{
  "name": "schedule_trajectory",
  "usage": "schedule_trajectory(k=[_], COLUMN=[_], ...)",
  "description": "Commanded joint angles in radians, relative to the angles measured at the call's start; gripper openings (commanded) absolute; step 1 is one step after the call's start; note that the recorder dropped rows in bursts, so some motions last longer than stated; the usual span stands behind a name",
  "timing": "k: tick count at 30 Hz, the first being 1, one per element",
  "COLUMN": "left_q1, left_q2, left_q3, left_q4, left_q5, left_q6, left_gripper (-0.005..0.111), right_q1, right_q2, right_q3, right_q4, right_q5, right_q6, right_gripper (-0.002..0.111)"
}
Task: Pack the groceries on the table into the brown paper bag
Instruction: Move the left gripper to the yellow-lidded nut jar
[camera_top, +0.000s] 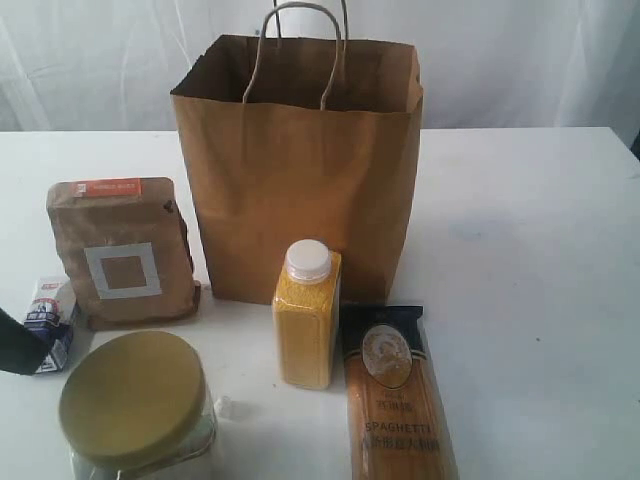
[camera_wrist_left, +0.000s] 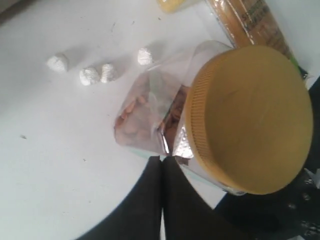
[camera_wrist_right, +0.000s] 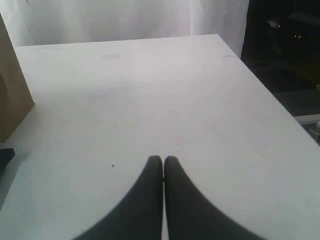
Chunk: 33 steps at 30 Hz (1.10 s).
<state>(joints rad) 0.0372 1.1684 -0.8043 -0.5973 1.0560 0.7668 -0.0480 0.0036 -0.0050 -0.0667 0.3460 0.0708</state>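
From outside, shows the brown paper bag (camera_top: 300, 190) upright, open-mouthed at twelve o'clock on the table (camera_top: 540, 260), inside hidden; brown pouch (camera_top: 122, 255) at nine, gold-lidded jar (camera_top: 135, 400) at seven, yellow bottle (camera_top: 306, 320) at six, spaghetti packet (camera_top: 398, 400) at five. At the left wrist, finds the left gripper (camera_wrist_left: 161, 162) pressed together, tips beside the jar of tan pieces (camera_wrist_left: 135, 117). At the right wrist, finds the right gripper (camera_wrist_right: 162, 161) likewise together over the table.

The brown paper bag (camera_top: 300, 200) is plain kraft brown; the pouch (camera_top: 122, 250) is a duller brown with a grey square frame and an orange top strip. The jar lid (camera_top: 132, 398) is mustard gold, the bottle (camera_top: 307, 320) yellow with a white cap, the spaghetti packet (camera_top: 398, 400) dark above, orange below, the carton (camera_top: 50, 320) blue and white, the table (camera_top: 530, 250) white, the left gripper (camera_wrist_left: 162, 161) and right gripper (camera_wrist_right: 163, 161) black
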Motion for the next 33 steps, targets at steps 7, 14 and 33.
schedule_trajectory(k=[7, 14, 33], left_q1=[-0.119, -0.221, -0.224], left_q2=[-0.143, -0.299, -0.435], left_q3=[0.106, 0.381, 0.565], left_q4=[-0.11, -0.073, -0.363], left_q5=[0.122, -0.188, -0.431], left_q6=[0.396, 0.49, 0.526], left_gripper=[0.0, 0.0, 0.105], right_q1=[0.007, 0.007, 0.007], right_q2=[-0.004, -0.004, -0.004], right_q3=[0.005, 0.005, 0.005], right_q4=[-0.004, -0.004, -0.004], right_q5=[-0.007, -0.007, -0.007], right_q6=[-0.008, -0.008, 0.017], right_gripper=[0.0, 0.0, 0.0])
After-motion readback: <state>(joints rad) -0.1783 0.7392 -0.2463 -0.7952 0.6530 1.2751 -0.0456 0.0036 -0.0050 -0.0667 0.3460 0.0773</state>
